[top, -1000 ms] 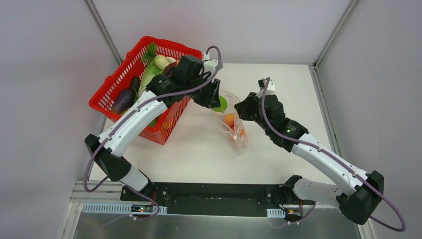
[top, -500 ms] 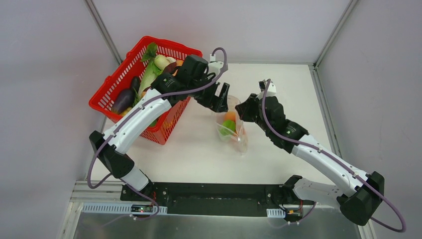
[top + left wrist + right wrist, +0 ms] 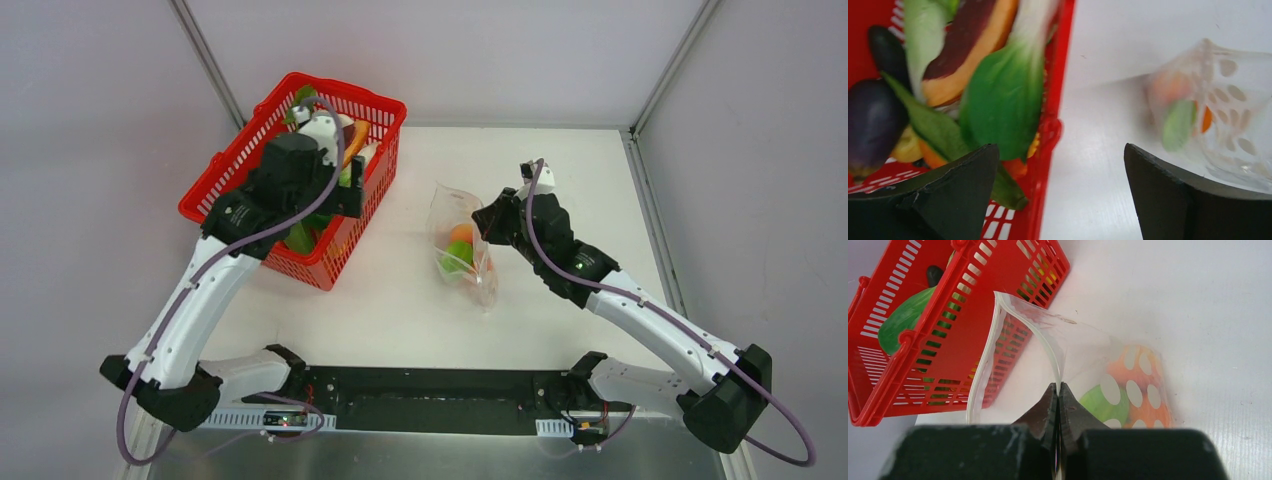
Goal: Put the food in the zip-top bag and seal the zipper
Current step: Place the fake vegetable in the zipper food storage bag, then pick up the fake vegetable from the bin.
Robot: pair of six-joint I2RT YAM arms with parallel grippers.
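Note:
The clear zip-top bag (image 3: 462,250) lies on the white table, its mouth toward the basket. My right gripper (image 3: 1058,388) is shut on the near lip, holding it up so the mouth gapes. The zipper (image 3: 982,365) is the white strip curving round the open mouth. Inside lie an orange fruit (image 3: 1143,385) and a green piece (image 3: 1095,401). My left gripper (image 3: 352,190) hangs open and empty over the right rim of the red basket (image 3: 330,250). More food fills the basket: a dark eggplant (image 3: 870,120), green leaves (image 3: 1003,95) and a pale radish (image 3: 923,30).
The red basket's rim (image 3: 1050,130) runs between my left fingers in the left wrist view, with bare table to its right. A brown and orange piece (image 3: 968,45) lies among the basket's food. Grey walls enclose the table at the back and sides.
The left gripper opened and let a green piece drop into the bag, then swung left, back over the basket. The right gripper kept its hold on the bag's lip.

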